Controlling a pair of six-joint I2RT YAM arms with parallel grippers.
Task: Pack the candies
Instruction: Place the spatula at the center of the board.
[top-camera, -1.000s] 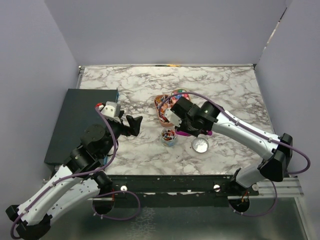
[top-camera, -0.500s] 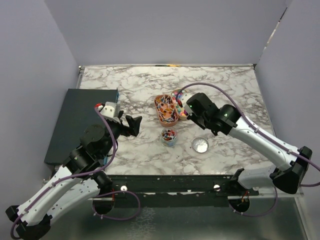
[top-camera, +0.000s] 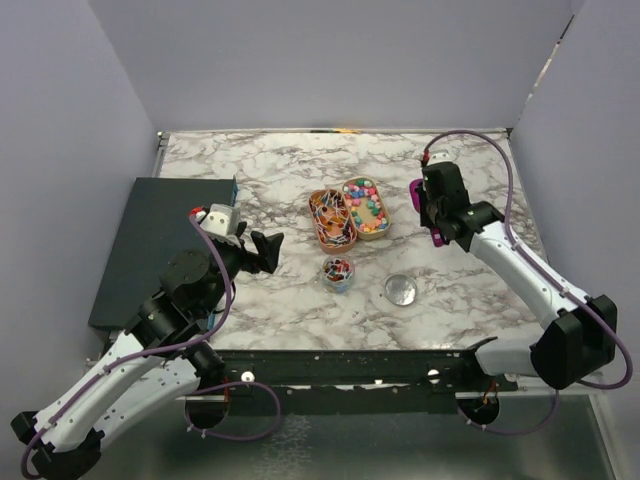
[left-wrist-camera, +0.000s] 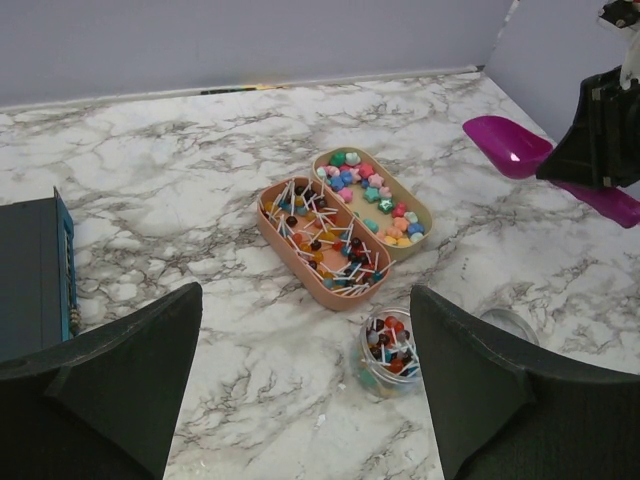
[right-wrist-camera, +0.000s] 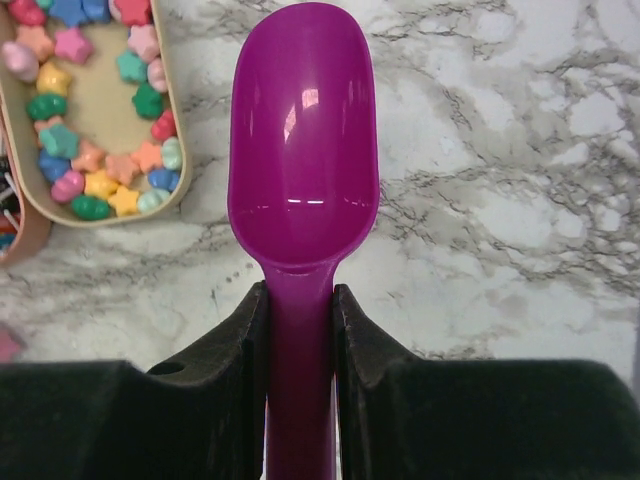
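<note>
Candies (top-camera: 365, 205) in mixed bright colours, many of them star-shaped, lie in the tan oval tray (right-wrist-camera: 105, 110) at the middle of the marble table (top-camera: 250, 170). That tray touches an orange tray (left-wrist-camera: 295, 262) of stick sweets on its left, and nearer stands a small jar (top-camera: 338, 272) of sweets with a round lid (top-camera: 400, 290) lying to its right. The right gripper (right-wrist-camera: 300, 310) is clamped on the handle of the purple scoop (right-wrist-camera: 303, 170), held over the marble to the right of the tan tray, while the left gripper (top-camera: 270, 250) hovers left of the trays with its fingers wide apart.

No readable text, label, brand, number or sign anywhere in any of the views.
</note>
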